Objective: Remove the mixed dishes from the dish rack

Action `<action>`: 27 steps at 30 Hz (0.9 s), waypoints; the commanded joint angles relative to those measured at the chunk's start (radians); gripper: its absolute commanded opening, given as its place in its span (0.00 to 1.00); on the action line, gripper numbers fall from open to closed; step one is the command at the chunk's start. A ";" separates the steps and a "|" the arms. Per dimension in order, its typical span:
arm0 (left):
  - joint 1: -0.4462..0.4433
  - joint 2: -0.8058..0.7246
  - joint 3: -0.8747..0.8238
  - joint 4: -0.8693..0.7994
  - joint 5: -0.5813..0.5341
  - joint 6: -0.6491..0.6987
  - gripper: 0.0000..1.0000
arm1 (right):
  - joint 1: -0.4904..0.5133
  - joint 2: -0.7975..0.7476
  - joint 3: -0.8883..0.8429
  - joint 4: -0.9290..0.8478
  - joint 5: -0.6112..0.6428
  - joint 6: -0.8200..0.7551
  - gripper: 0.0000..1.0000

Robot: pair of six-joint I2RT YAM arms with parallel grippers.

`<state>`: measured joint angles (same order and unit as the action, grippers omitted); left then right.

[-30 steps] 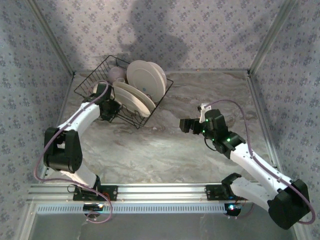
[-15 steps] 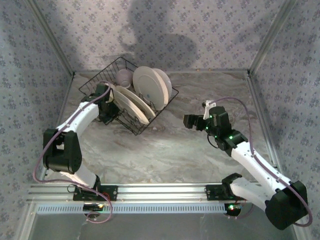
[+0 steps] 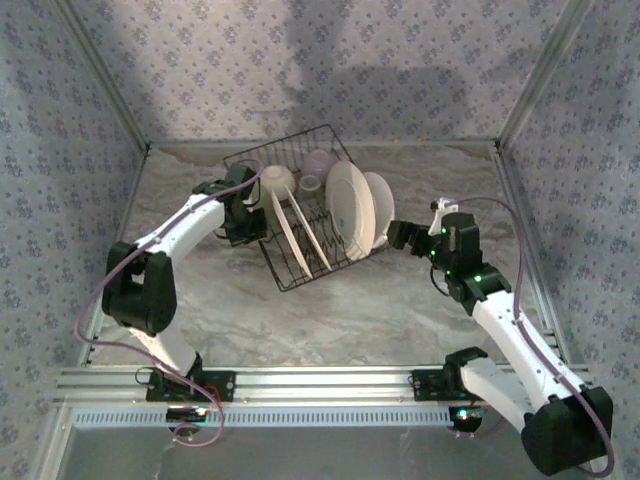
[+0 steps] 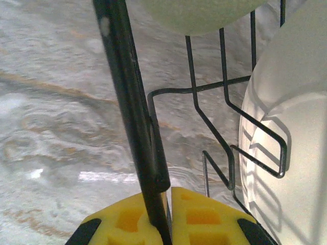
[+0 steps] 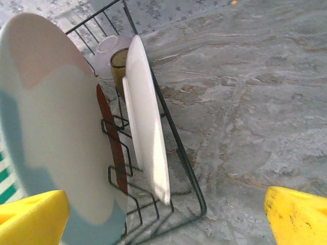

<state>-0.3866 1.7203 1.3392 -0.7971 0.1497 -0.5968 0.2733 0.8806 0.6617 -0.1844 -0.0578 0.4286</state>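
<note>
With the left end effector (image 4: 164, 214) clamped on the dish rack (image 4: 127, 102) wire, turn it round on the table; the right end effector (image 5: 163, 217), spread apart, should centre squarely on the outer white plate (image 5: 145, 132) rim

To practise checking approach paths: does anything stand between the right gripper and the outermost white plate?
Nothing visible does. The open right gripper faces the white plate edge-on; the dish rack runs beside and below it.

Right gripper (image 5: 164, 217) had its fingers set wide apart; dish rack (image 5: 180, 148) corner lay between them; large white plate (image 5: 56, 127) stood upright just beside one finger (image 5: 33, 217); red-rimmed plate (image 5: 110, 138) and second white plate (image 5: 145, 127) stood further inward; amber cup (image 5: 118, 64) and lavender bowl (image 5: 107, 48) sat beyond the fingertips; marble table (image 5: 245, 102) lay ahead of the other finger.
</note>
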 commanded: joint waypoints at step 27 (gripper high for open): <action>0.121 0.255 0.346 -0.145 0.088 0.158 0.00 | -0.001 -0.170 -0.001 -0.108 0.083 0.058 1.00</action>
<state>-0.3351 1.9591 1.6539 -0.9211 0.2859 -0.4198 0.2588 0.7189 0.6239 -0.2680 0.0048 0.4759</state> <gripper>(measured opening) 0.066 0.995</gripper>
